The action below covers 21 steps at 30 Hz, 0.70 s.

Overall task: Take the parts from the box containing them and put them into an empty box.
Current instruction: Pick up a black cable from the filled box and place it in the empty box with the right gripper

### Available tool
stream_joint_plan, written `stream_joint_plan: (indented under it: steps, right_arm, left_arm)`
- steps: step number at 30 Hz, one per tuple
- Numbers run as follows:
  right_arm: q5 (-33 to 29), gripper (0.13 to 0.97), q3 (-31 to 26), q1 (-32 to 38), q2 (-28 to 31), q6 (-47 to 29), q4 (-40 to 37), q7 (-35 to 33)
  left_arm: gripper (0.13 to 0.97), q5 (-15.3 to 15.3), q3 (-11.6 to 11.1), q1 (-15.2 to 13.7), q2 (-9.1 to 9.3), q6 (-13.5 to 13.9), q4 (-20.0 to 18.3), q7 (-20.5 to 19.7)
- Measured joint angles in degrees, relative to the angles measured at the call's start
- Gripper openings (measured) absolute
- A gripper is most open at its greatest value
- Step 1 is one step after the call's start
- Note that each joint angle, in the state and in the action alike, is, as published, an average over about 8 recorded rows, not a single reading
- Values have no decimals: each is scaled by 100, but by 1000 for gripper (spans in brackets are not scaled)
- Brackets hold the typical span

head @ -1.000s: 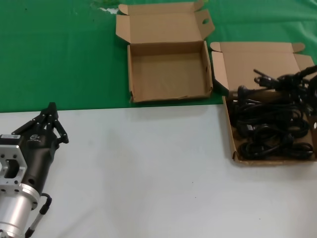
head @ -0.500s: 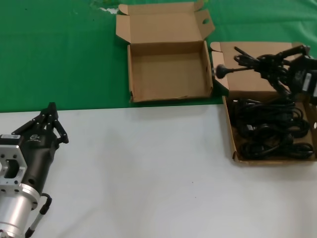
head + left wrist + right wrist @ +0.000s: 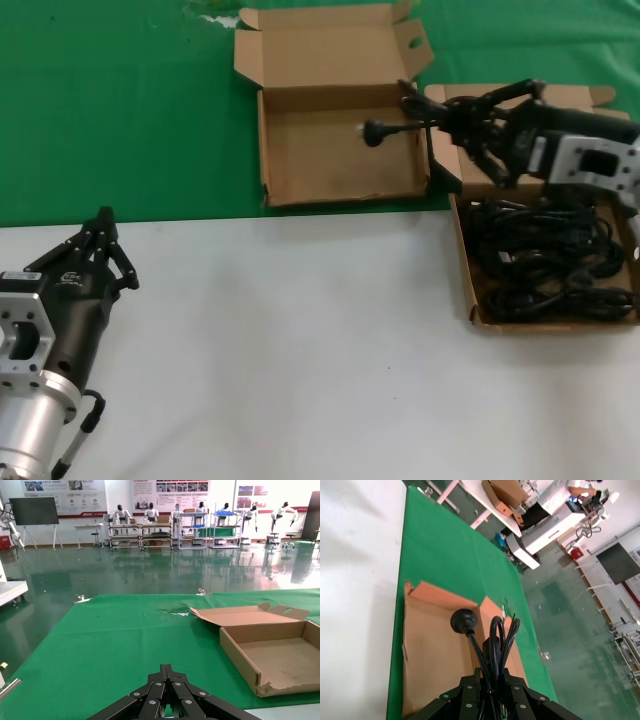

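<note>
A big robot show hall with a work counter

Behind the green-covered counter [image 3: 100, 645] lies a wide shiny floor [image 3: 125, 575]. Past that floor stand white robot figures [image 3: 150, 514] beside metal shelf racks [image 3: 192, 530]. Big posters [image 3: 62, 488] hang on the wall above the racks, with a dark screen [image 3: 34, 511] on a stand beside them. More tables and cardboard boxes [image 3: 507, 491] stand beyond the counter's far end.

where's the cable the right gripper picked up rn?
Head view: the cable hangs from the right gripper, plug end over the empty box, just left of the full box.
</note>
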Motion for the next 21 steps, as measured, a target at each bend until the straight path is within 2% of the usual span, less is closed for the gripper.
stream_joint_plan:
  steps: [10,21]
  right_arm:
    - [35,210,-183,350,-799,143,-836,-589]
    - [252,210,-92,993,-1755,267,-2539,-1801]
  left_arm:
    - [139,0,0,0,0,0,0,0]
    - [139,0,0,0,0,0,0,0]
